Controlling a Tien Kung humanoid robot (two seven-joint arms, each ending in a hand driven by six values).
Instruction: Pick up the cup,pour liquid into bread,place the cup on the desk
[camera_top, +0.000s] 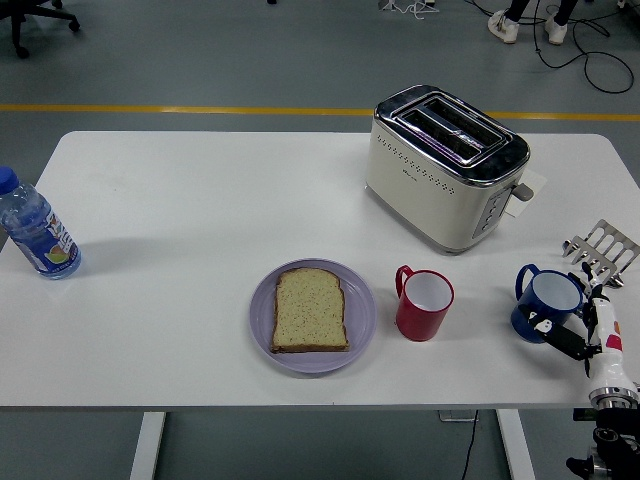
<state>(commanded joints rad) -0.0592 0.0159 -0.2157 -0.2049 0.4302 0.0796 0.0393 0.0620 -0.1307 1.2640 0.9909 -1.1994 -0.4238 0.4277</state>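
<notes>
While right hand (570, 335) grips blue cup (545, 304), bread (310, 310) sits on plate (262, 312).

Glossy cream toaster (440, 170) with chrome top, matt white table (200, 200)
</notes>
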